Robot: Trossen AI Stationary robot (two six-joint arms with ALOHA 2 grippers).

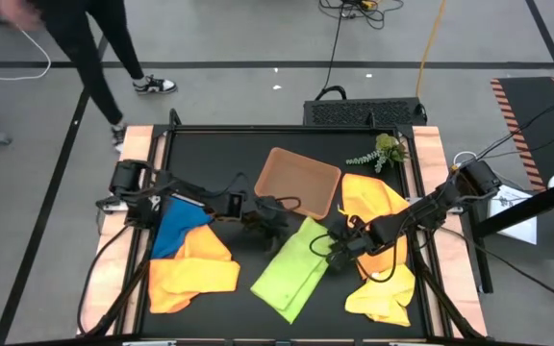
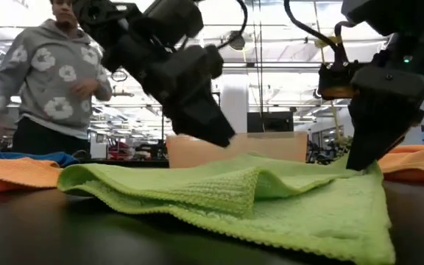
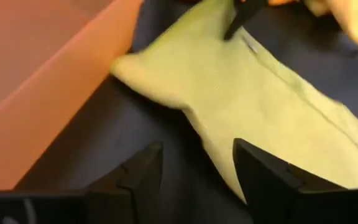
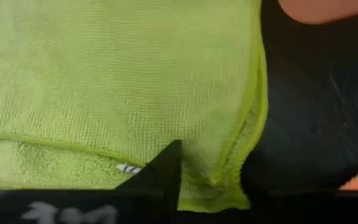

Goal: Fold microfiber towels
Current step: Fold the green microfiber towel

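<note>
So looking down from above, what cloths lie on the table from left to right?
Blue towel with the orange towel just below it → lime green towel → another orange towel with the yellow towel just below it.

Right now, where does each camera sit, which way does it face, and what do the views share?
High: overhead, straight down on the table; both arms show.
Low: table height, level across the lime green towel; both arms descend.
Left wrist: past the open left hand toward the tray.
Right wrist: right hand at the towel's edge.
All share the towel.
</note>
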